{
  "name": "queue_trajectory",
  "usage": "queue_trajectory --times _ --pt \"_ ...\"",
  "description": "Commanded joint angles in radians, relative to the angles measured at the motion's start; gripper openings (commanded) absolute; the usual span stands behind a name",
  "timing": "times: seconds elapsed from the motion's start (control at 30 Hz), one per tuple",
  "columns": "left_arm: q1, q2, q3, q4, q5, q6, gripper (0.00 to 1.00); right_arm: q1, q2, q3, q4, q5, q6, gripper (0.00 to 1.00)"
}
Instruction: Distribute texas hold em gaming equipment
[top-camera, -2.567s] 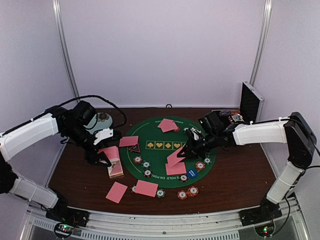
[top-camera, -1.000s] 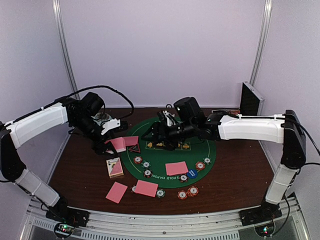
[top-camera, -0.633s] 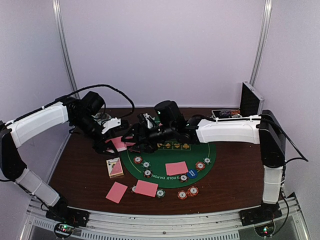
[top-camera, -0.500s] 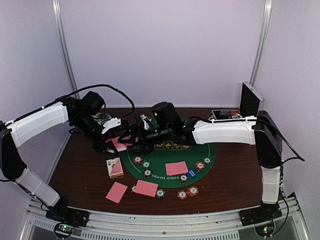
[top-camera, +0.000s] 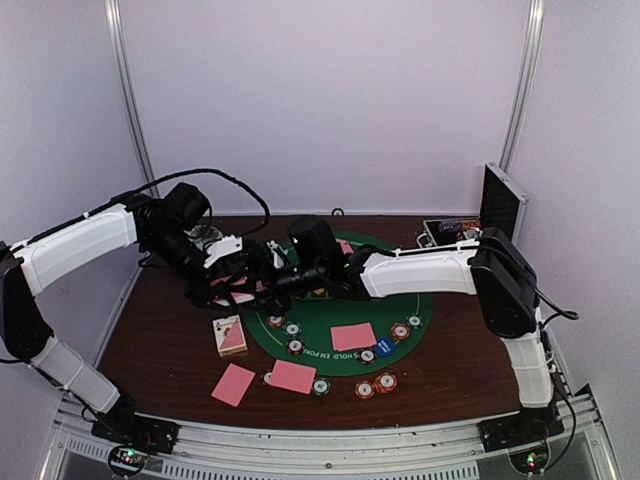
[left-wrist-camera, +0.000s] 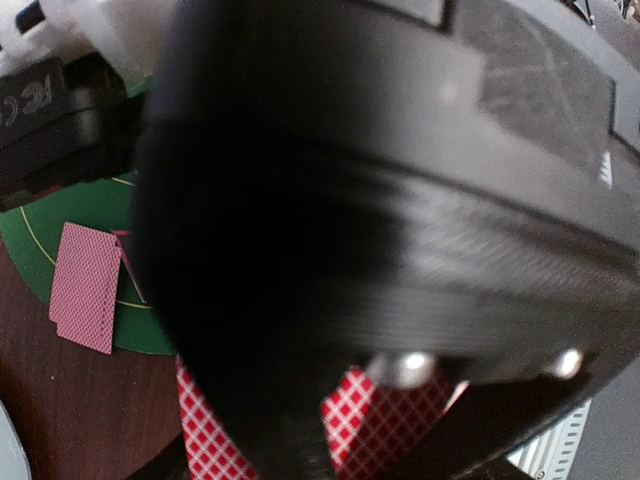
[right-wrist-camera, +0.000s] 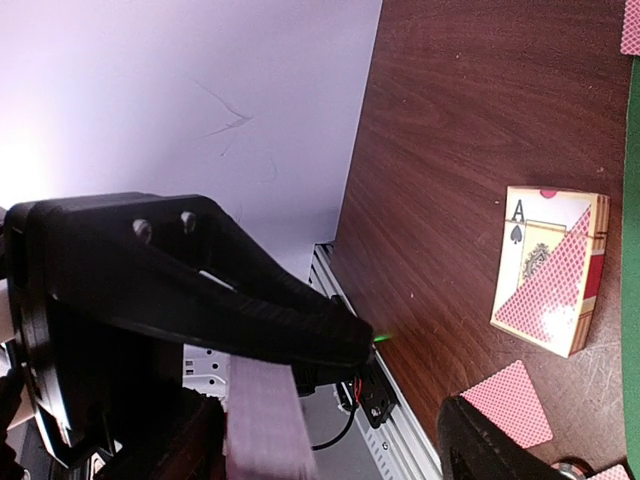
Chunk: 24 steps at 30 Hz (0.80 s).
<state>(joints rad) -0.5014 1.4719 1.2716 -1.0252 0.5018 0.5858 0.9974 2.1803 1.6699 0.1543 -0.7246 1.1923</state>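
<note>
The pink-backed card (right-wrist-camera: 266, 425) sits at the fingertips of the left end effector (top-camera: 218, 287), which is closed on it. To the right wrist camera it shows nearly edge-on and blurred, its long axis running down that view (overhead only a pink sliver shows, so its heading over the desk (top-camera: 160, 340) is unclear). Close up, its back is a fine red-and-white lattice. The left arm reaches from the left, wrist bent downward. The right arm stretches low across the green mat (top-camera: 400, 310). The right end effector (top-camera: 258, 281) faces the left one tip to tip, fingers spread wide either side of the card.
</note>
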Motion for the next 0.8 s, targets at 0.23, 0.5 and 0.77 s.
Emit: queue_trajectory --times 0.23,0.5,0.77 --pt "-0.006 -0.015 0.022 0.010 0.011 0.020 0.00 -0.024 0.005 -0.047 0.083 -0.030 0.055 0.70" --pt "-0.006 -0.020 0.017 0.010 0.008 0.023 0.00 -0.054 -0.069 -0.159 0.073 -0.026 0.030 0.55" --pt "-0.006 -0.022 0.012 0.010 0.001 0.022 0.00 -0.065 -0.134 -0.181 0.024 -0.025 -0.007 0.39"
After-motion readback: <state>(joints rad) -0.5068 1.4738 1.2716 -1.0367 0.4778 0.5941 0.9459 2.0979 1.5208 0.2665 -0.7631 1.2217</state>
